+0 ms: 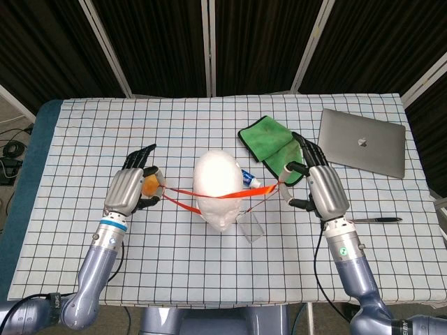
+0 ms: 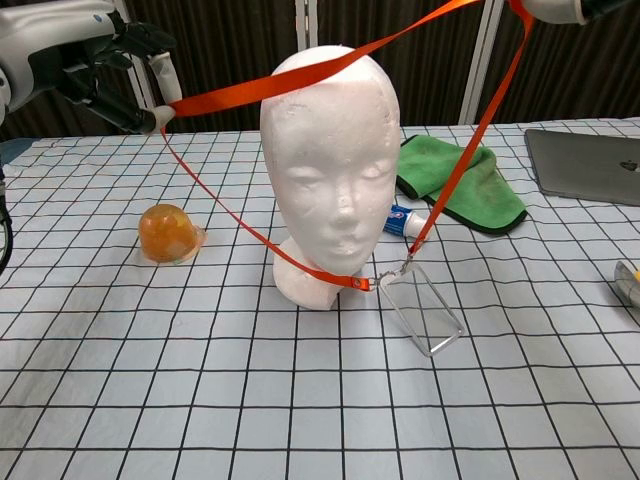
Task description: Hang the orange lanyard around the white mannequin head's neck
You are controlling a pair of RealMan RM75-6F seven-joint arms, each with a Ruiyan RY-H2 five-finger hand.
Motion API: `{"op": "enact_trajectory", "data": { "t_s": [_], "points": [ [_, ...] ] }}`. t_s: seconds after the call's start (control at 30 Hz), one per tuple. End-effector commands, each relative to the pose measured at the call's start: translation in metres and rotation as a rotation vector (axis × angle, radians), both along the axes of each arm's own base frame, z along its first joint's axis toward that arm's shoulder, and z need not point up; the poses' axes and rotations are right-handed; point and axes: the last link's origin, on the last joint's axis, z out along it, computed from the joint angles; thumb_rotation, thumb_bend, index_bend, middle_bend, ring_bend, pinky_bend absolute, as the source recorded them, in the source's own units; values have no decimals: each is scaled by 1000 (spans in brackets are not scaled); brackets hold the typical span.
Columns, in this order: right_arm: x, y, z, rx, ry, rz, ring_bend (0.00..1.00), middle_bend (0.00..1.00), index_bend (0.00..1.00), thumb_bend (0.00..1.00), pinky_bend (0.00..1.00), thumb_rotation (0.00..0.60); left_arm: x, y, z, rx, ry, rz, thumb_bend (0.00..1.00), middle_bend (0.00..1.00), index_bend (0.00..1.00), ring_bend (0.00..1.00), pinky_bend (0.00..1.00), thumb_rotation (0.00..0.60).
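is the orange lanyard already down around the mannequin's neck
No: in the chest view the orange lanyard crosses the top of the white mannequin head, well above its neck.

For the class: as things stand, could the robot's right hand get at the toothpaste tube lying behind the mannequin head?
Probably not freely. The right hand is near the toothpaste tube, but it holds the orange lanyard taut over the mannequin head, so reaching would mean releasing or dragging the strap.

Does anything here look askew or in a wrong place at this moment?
Only the orange lanyard: its upper strap lies slanted across the top of the white mannequin head, not around the neck. The left hand and the right hand hold it stretched, and the clear badge holder hangs tilted in front.
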Motion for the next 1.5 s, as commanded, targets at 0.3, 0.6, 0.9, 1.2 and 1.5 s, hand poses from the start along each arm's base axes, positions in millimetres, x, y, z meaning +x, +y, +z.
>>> {"op": "enact_trajectory", "data": {
  "t_s": [0.3, 0.6, 0.9, 1.2, 1.5],
  "points": [
    [26, -46, 3, -10, 44, -81, 0, 1, 754, 373, 0, 600, 23, 34, 9, 17, 22, 49, 507, 0, 847, 0, 0, 600],
    [47, -79, 0, -48, 57, -107, 0, 14, 754, 373, 0, 600, 28, 48, 9, 45, 5, 104, 531, 0, 816, 0, 0, 600],
    [55, -104, -12, -60, 40, -168, 0, 25, 751, 372, 0, 600, 13, 61, 6, 32, -21, 199, 557, 0, 750, 0, 0, 600],
    [47, -119, -26, -52, 79, -214, 0, 9, 381, 207, 0, 600, 3, 69, 0, -9, -30, 228, 156, 0, 0, 0, 0, 600],
    [34, -125, -30, -90, 140, -224, 0, 0, 13, 0, 0, 600, -3, 73, 0, -2, -64, 210, 0, 0, 0, 0, 0, 600]
  ]
}}
